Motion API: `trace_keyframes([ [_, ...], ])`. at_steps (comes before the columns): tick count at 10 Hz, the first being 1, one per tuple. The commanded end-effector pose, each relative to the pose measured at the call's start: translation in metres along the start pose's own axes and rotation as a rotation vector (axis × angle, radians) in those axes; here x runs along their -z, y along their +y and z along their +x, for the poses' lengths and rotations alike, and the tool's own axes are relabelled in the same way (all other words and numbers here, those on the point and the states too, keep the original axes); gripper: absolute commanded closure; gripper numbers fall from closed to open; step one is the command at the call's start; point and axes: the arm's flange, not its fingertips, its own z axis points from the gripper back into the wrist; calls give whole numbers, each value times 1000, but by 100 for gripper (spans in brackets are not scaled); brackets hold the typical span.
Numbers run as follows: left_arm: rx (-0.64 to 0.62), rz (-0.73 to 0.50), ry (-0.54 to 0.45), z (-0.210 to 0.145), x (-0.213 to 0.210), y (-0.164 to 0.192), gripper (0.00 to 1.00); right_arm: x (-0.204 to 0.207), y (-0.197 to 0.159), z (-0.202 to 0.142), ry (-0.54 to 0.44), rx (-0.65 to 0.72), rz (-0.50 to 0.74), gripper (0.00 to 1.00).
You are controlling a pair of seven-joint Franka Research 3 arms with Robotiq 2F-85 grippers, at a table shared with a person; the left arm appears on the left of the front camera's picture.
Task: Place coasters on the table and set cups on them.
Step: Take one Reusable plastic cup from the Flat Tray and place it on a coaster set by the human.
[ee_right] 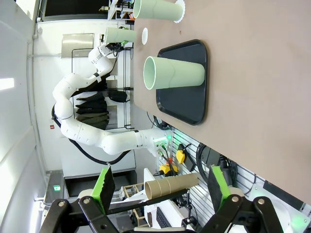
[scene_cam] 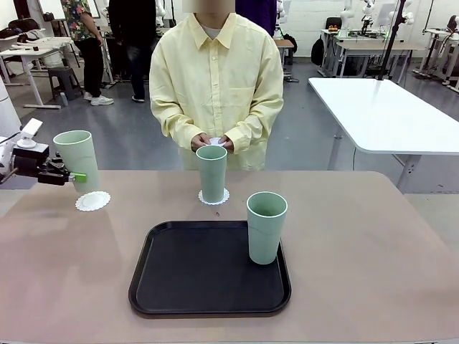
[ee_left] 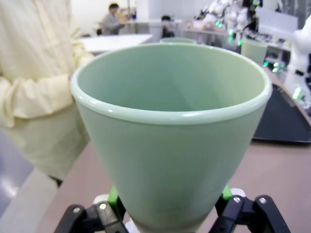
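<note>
At the desk's [scene_cam: 373, 244] nine o'clock edge, left jaws clamp a seemingly light, stiff, slick cup [scene_cam: 77, 159] low on its wall, beside a bare coaster [scene_cam: 93, 201]; right jaws gape empty.

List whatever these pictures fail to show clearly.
1. Front view: the white thing in the person's hands is mostly covered by fingers; coaster or not, unclear.
2. Front view: the middle coaster lies largely under the middle cup.
3. Left wrist view: the held cup in the left gripper hides its own base; whether it touches the left coaster cannot be told.
</note>
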Motion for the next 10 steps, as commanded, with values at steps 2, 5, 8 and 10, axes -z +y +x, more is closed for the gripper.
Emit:
trace_keyframes([
  [2,12,-36,-30,-5,-2,6,17,0,0,0,0,-8,11,0],
  [5,-13,-18,-14,-10,2,2,17,0,0,0,0,-8,11,0],
  [8,-13,-18,-14,-10,2,2,17,0,0,0,0,-8,11,0],
  [10,-13,-18,-14,-10,2,2,17,0,0,0,0,-8,11,0],
])
